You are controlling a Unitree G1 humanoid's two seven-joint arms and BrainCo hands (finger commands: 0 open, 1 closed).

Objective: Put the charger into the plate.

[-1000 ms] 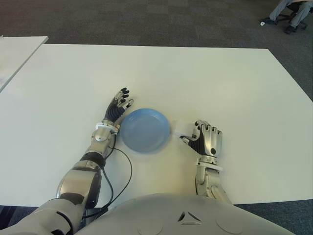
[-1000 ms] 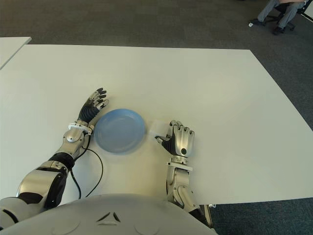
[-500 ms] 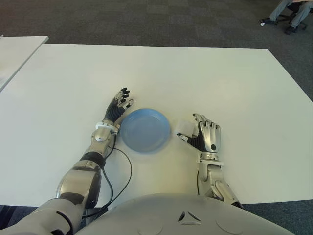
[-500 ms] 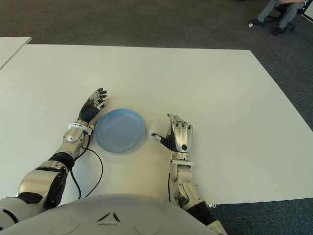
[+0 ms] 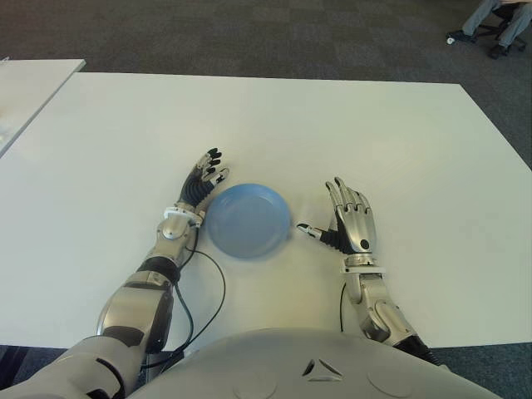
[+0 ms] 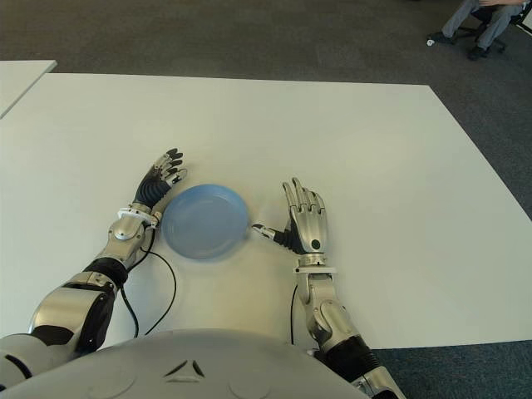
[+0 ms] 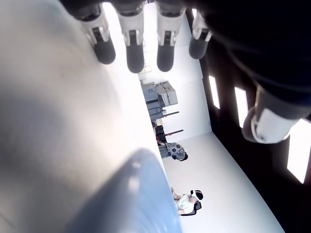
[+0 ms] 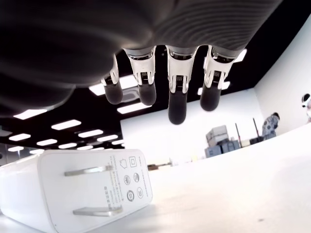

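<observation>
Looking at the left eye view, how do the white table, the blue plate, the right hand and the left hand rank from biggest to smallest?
1. white table
2. blue plate
3. right hand and left hand, both open, one on each side of the plate. The right looks slightly bigger, but they are too close to rank.

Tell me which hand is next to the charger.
The right hand, fingers open, beside the plate's right rim: the white charger lies on the table under its fingers. The left hand shows at the plate's left rim, no charger there.

Probably an office: carpet tiles (image 5: 249, 33), white table (image 5: 349, 125).
</observation>
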